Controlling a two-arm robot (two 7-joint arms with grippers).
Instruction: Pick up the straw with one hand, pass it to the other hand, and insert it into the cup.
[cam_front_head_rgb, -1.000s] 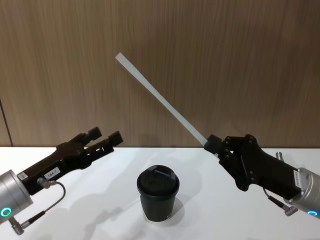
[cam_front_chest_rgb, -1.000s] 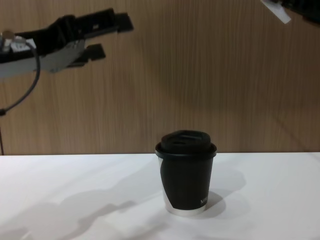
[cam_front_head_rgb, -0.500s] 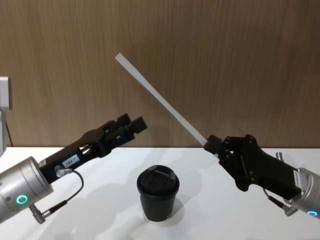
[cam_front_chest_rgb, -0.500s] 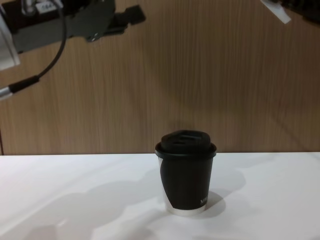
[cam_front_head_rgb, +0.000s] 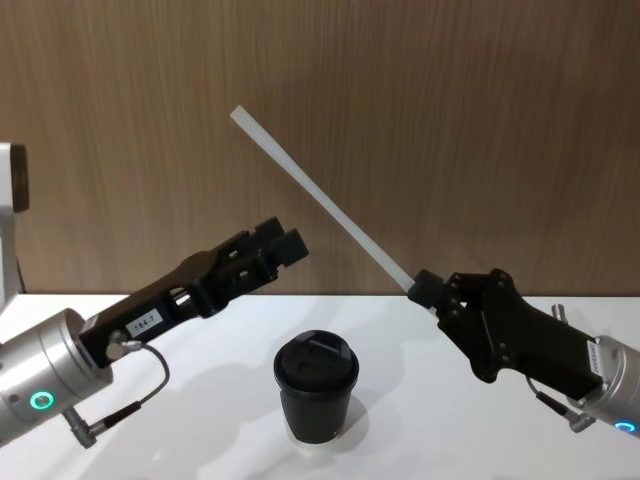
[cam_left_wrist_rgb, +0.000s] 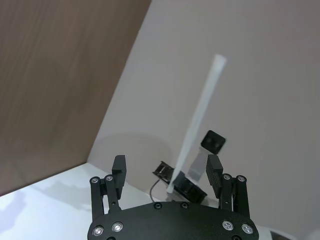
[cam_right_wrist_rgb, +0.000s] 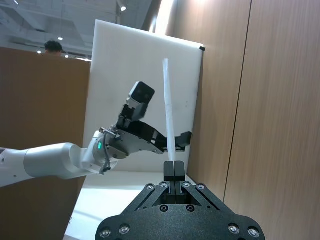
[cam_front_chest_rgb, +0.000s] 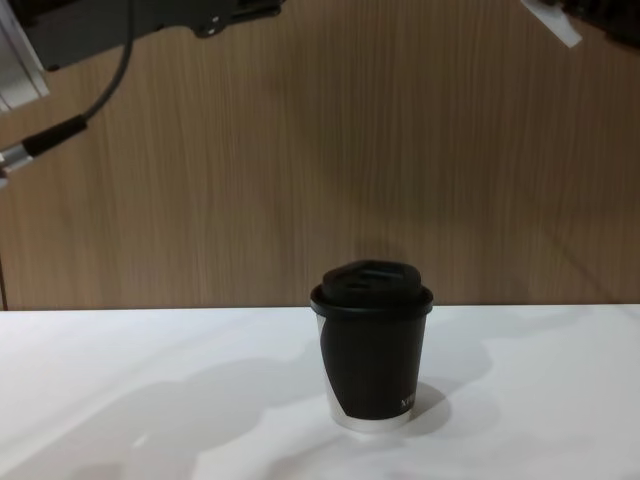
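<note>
I see the straw (cam_front_head_rgb: 320, 197) aloft, slanting up toward the left, its lower end clamped in the right gripper (cam_front_head_rgb: 425, 290). The left gripper (cam_front_head_rgb: 283, 245), fingers apart, hangs near it without touching. Below stands the cup (cam_front_head_rgb: 316, 395) on the table (cam_front_head_rgb: 220, 430).

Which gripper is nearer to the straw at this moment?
Right. The right gripper holds the straw by its lower end, tilted up in the air. The left gripper is open, raised toward the straw's shaft but apart from it.
</note>
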